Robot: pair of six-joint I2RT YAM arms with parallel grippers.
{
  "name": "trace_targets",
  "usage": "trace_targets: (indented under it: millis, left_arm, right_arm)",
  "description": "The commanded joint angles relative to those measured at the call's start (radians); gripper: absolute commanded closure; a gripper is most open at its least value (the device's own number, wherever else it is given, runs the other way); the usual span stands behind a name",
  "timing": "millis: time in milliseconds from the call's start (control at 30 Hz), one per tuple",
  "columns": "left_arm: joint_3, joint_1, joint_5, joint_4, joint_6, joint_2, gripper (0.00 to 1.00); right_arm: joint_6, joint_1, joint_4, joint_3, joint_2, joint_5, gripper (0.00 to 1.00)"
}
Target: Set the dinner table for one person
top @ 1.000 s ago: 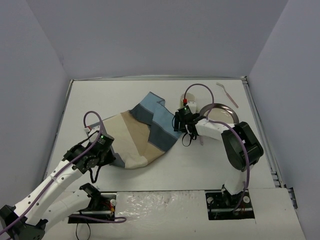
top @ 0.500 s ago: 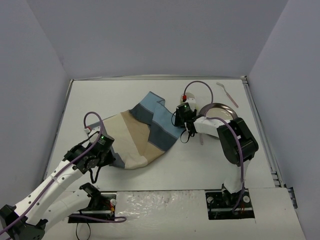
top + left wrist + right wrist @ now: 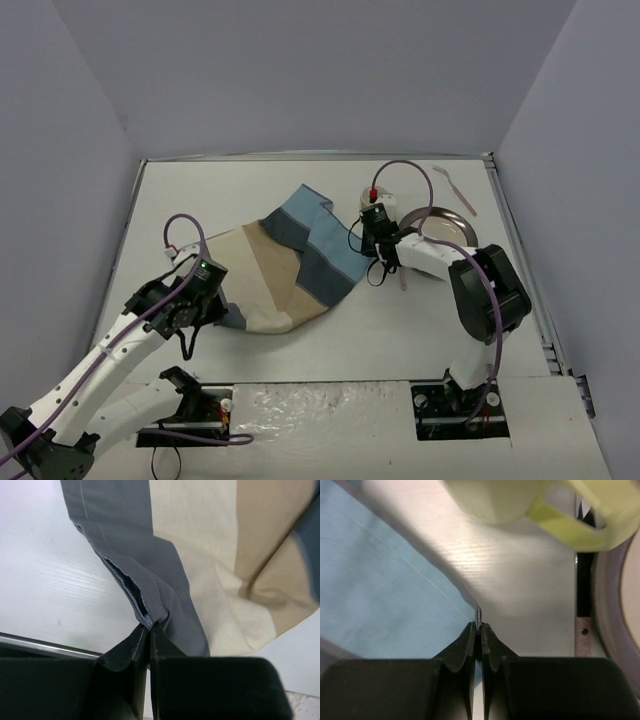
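On the white dinner table [image 3: 400, 320] lies a crumpled blue-and-beige striped placemat [image 3: 290, 265]. My left gripper [image 3: 222, 312] is shut on the placemat's grey-blue near-left corner. In the left wrist view the folded hem [image 3: 145, 595] runs into the closed left gripper [image 3: 149, 627]. My right gripper [image 3: 372, 262] is at the placemat's right edge. The right wrist view shows the right gripper [image 3: 478, 626] shut on the thin edge of the light blue cloth [image 3: 385, 580].
A metal plate [image 3: 440, 222] sits right of the right gripper, with a pale yellow mug [image 3: 368, 199] just behind it. One pink utensil [image 3: 402, 278] lies near the plate, another [image 3: 455, 190] at the far right. Metal rails [image 3: 520, 250] edge the table.
My right gripper has gone from open to shut on the placemat's right edge, and its wrist has risen slightly. The left gripper stays shut on its corner.
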State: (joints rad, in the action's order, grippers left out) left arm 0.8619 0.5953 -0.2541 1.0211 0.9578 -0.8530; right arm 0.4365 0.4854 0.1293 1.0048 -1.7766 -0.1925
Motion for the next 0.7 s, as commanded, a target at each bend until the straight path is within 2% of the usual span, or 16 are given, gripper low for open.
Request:
trace_targets:
  millis: [0,100,233,433,533,667]
  left_arm:
    - [0.273,-0.079,-0.123,-0.021,-0.100,-0.048,1.00]
    - [0.488,-0.195,-0.148,-0.042,-0.222,-0.122,1.00]
    - [0.760,-0.365,-0.105,-0.083,-0.340,-0.254,1.00]
    - [1.199,-0.421,-0.156,-0.083,-0.480,-0.431,1.00]
    - [1.320,-0.430,-0.194,-0.094,-0.536,-0.466,1.00]
    - [1.323,-0.431,-0.212,-0.114,-0.585,-0.422,1.00]
  right_arm:
    - [-0.067,0.005,-0.060,0.170,0.187,0.002,1.00]
    - [-0.118,0.007,-0.116,0.277,0.260,0.014,1.00]
    - [-0.173,0.006,-0.221,0.473,0.287,0.030,1.00]
    - [-0.184,0.007,-0.242,0.620,0.348,0.063,1.00]
    - [-0.201,0.009,-0.244,0.662,0.386,0.095,1.00]
    - [-0.206,0.013,-0.254,0.655,0.440,0.138,1.00]
